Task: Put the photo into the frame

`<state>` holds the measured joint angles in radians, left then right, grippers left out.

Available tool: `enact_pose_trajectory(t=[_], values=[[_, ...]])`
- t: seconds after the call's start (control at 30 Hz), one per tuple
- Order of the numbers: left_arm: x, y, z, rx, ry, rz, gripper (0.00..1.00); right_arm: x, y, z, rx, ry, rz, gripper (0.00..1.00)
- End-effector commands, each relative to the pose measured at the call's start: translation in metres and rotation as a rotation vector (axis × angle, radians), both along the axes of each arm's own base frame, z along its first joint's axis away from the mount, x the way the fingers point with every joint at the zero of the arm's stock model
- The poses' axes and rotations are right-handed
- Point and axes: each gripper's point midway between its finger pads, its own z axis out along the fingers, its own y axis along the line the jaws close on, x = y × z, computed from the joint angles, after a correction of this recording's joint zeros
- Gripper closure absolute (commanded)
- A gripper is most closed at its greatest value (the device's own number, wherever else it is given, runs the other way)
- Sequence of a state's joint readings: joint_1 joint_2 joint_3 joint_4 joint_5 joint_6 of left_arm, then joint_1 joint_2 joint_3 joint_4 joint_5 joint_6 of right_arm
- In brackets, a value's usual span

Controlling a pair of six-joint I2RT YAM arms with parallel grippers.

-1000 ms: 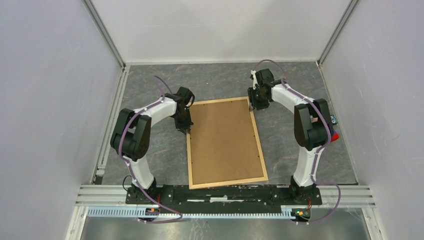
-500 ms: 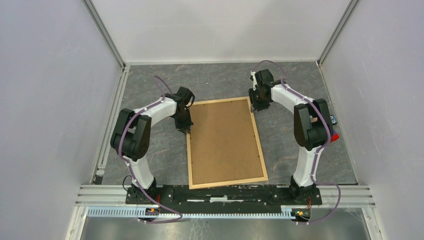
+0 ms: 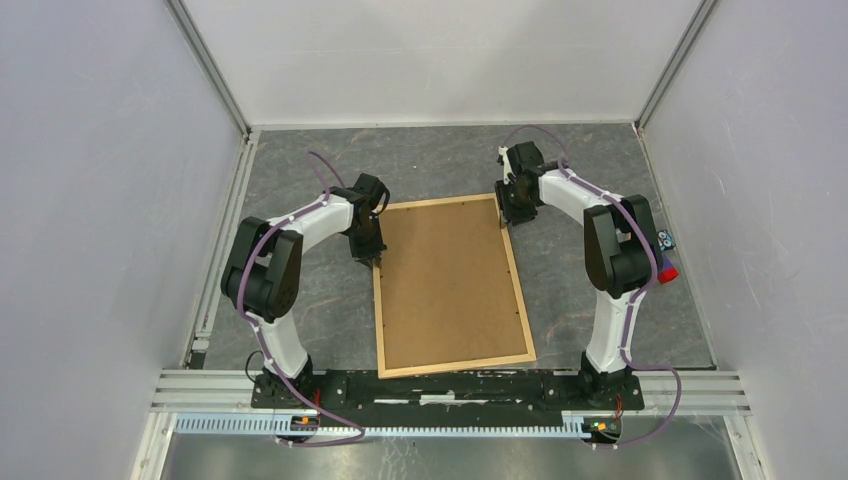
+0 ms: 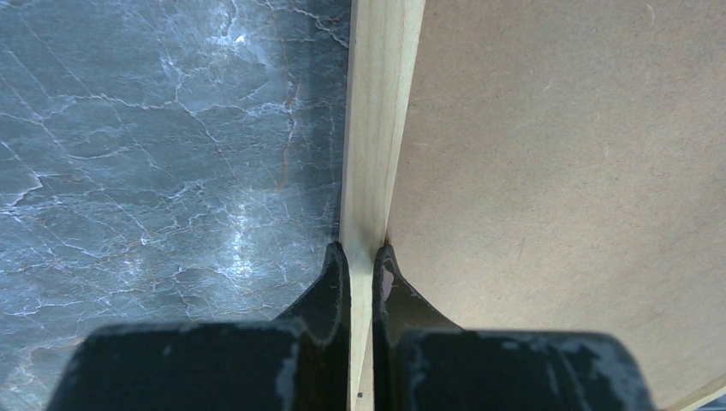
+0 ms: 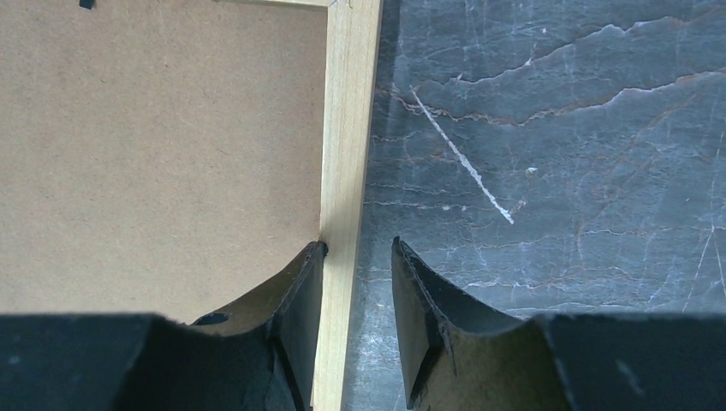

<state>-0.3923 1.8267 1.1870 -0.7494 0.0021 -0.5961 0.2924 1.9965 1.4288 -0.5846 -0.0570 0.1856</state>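
Observation:
The frame (image 3: 520,290) lies flat on the grey table, thin light-wood strips around a plain brown backing board (image 3: 450,285). The photo is hidden or out of view. My left gripper (image 3: 377,262) is shut on the frame's left strip (image 4: 377,128), jaws (image 4: 360,257) pinching the wood, beside the board (image 4: 556,171). My right gripper (image 3: 503,217) is open astride the right strip (image 5: 347,128) near the far right corner. In the right wrist view (image 5: 358,253) its inner finger touches the strip on the board side (image 5: 154,154). The outer finger stands apart over the table.
A small red thing (image 3: 668,272) and a small blue thing (image 3: 666,238) lie at the table's right edge behind the right arm. Grey walls close in left, right and far. A metal rail (image 3: 450,385) runs along the near edge.
The right wrist has shifted slightly at the frame's far right corner. The frame and the left arm have not moved.

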Motion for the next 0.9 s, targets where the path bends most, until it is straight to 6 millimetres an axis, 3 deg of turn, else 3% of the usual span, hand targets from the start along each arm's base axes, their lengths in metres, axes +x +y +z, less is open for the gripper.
enact_pose_trajectory(t=[0.0, 0.37, 0.87], values=[[0.0, 0.001, -0.022, 0.038, 0.017, -0.009, 0.98, -0.004, -0.011, -0.013, -0.066, 0.019, -0.017, 0.6], [0.0, 0.003, -0.023, 0.046, 0.017, -0.009, 0.98, -0.009, -0.044, -0.03, -0.25, 0.055, -0.086, 0.61], [-0.001, 0.0, -0.023, 0.046, 0.018, -0.02, 0.98, -0.021, -0.028, -0.065, -0.185, 0.144, -0.057, 0.6]])
